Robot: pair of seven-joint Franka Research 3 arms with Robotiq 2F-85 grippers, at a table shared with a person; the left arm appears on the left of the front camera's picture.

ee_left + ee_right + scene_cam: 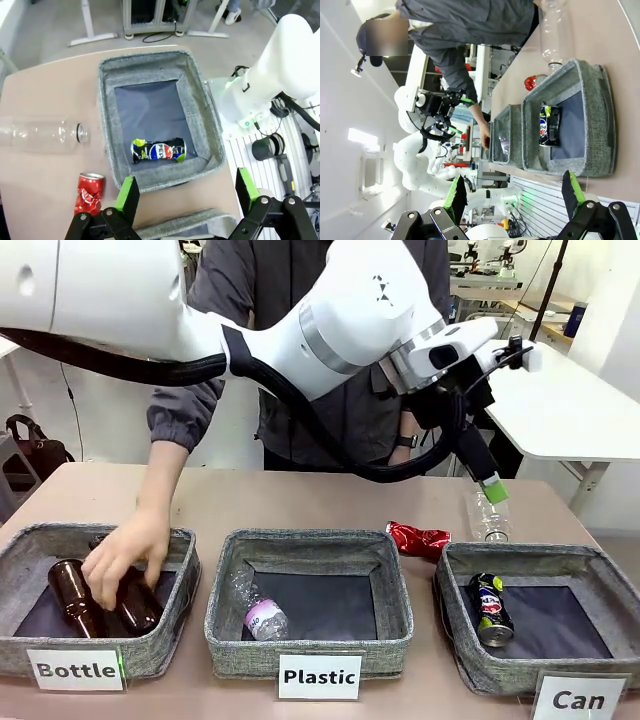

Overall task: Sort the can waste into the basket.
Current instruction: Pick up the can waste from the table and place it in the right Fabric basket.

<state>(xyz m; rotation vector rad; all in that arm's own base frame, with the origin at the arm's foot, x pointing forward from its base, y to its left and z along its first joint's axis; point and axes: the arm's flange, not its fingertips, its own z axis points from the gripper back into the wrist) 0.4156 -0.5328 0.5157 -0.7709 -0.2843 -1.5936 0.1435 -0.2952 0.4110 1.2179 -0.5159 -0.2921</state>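
Observation:
The grey "Can" basket stands at the right end of the table, with the dark blue-black can lying inside. The crushed red can lies on the table just behind the basket's left corner. My left gripper hangs open and empty above the basket's far edge. From the left wrist, its fingers frame the basket and the dark can. My right gripper is open and empty, far off to the side of the basket.
A clear plastic bottle lies on the table behind the "Can" basket. The "Plastic" bin holds another clear bottle. A person's hand reaches into the "Bottle" bin among brown bottles.

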